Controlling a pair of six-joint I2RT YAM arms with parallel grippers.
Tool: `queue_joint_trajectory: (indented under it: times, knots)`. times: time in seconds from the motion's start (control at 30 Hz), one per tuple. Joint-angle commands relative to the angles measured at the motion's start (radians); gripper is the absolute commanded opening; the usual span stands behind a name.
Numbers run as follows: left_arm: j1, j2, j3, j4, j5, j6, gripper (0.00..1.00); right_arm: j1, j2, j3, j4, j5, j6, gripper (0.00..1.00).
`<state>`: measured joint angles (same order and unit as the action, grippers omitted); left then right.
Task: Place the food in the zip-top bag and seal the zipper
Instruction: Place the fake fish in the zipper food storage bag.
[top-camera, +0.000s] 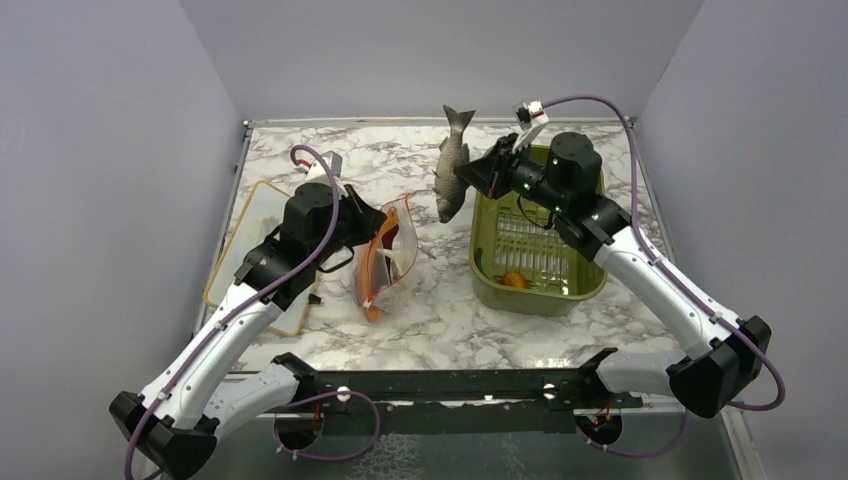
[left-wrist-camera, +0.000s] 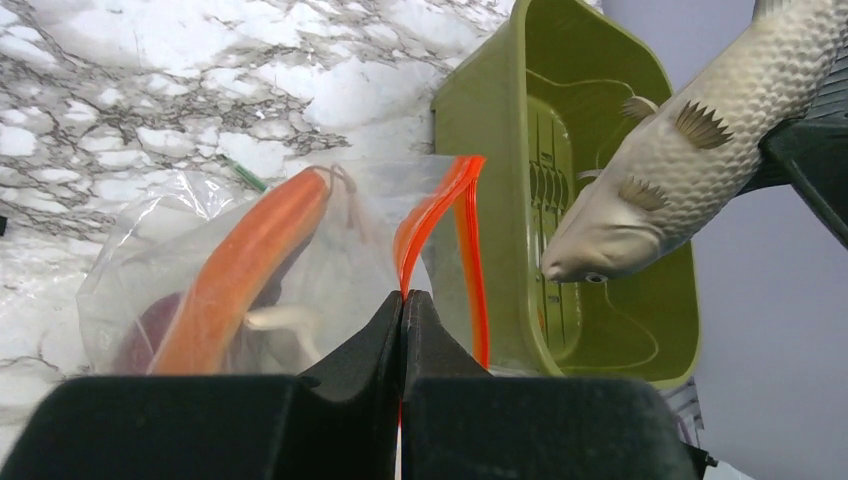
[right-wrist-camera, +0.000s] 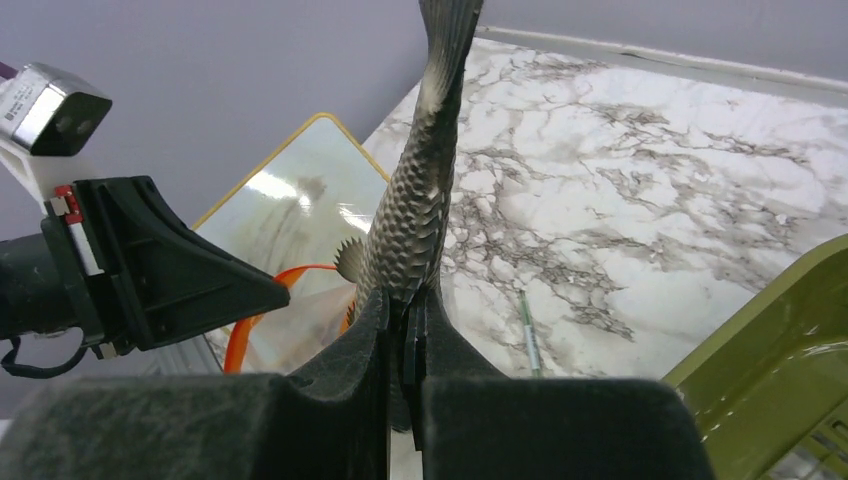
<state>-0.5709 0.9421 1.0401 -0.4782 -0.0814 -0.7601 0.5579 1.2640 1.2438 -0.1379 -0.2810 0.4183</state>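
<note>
**Top external view: some food bagged, fish in the air, zipper unsealed**

Top external view shows the task about midway. The left tool (left-wrist-camera: 403, 300) is clamped on the mouth edge of the clear bag (top-camera: 390, 255), at the red-orange zipper (left-wrist-camera: 440, 215), and holds the mouth open above the desk (top-camera: 440, 320).

Through the plastic, the left wrist view shows an orange slice (left-wrist-camera: 240, 270), a dark red piece (left-wrist-camera: 145, 330) and a white mushroom (left-wrist-camera: 285, 320) already inside.

The right tool (right-wrist-camera: 405, 310) is closed on a toy fish (top-camera: 452, 165). The fish hangs head down in the air, between the bag and the green tub (top-camera: 540, 295).

A small orange piece (top-camera: 514, 279) and a dark green piece lie in the tub, so by my reading those pieces and the fish are left to bag. The zipper strips stand apart, so sealing is not yet done.
</note>
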Motion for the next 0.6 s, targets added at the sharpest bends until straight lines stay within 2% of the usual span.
queue_joint_trajectory:
  times: [0.0,0.13,0.3,0.57]
  knots:
    - [-0.003,-0.072,-0.093,0.110,0.050,-0.064,0.00,0.053,-0.067,-0.112,0.248,0.104,0.092,0.01]
    - [-0.003,-0.132,-0.172,0.246,0.116,-0.043,0.00,0.121,-0.122,-0.241,0.400,0.119,0.077,0.01]
    - [-0.003,-0.115,-0.153,0.217,0.110,-0.004,0.00,0.155,-0.147,-0.287,0.489,0.082,0.073,0.01]
    - [-0.002,-0.092,-0.129,0.248,0.139,-0.034,0.00,0.184,-0.169,-0.309,0.580,-0.020,0.070,0.01]
